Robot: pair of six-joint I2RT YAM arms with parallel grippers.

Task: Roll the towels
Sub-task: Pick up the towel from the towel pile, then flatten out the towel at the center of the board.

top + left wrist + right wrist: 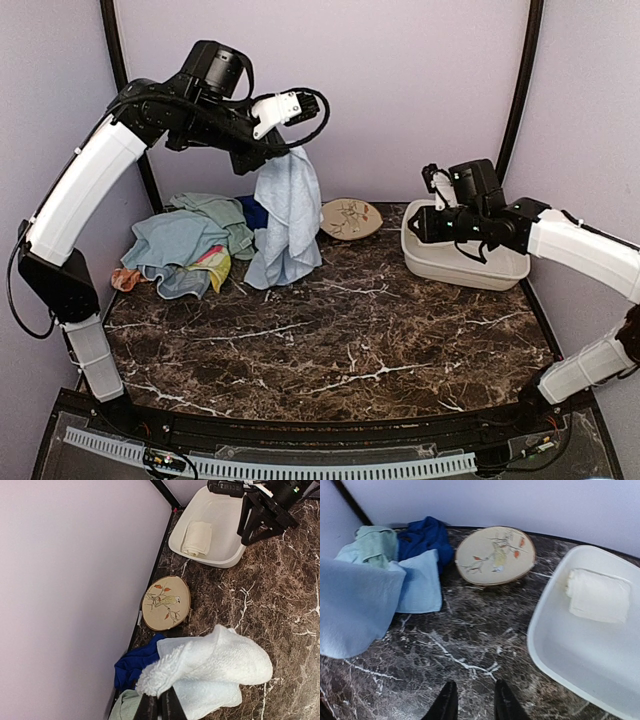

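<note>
Clamped tight, my left pincer (287,150) holds up a fluffy blue towel (290,215), its end on the marble table (340,340). A crumpled pile (190,245) of towels lies to its left, a round plate (350,218) to its right. My right pincer (476,705), slightly parted and empty, hovers by the smooth tub (560,665) with a rolled cream towel (597,595). Marble spreads wide nearer me.

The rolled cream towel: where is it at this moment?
In the right wrist view the rolled cream towel lies inside the white tub, on the right side of the table; the round plate sits just left of the tub.
</note>
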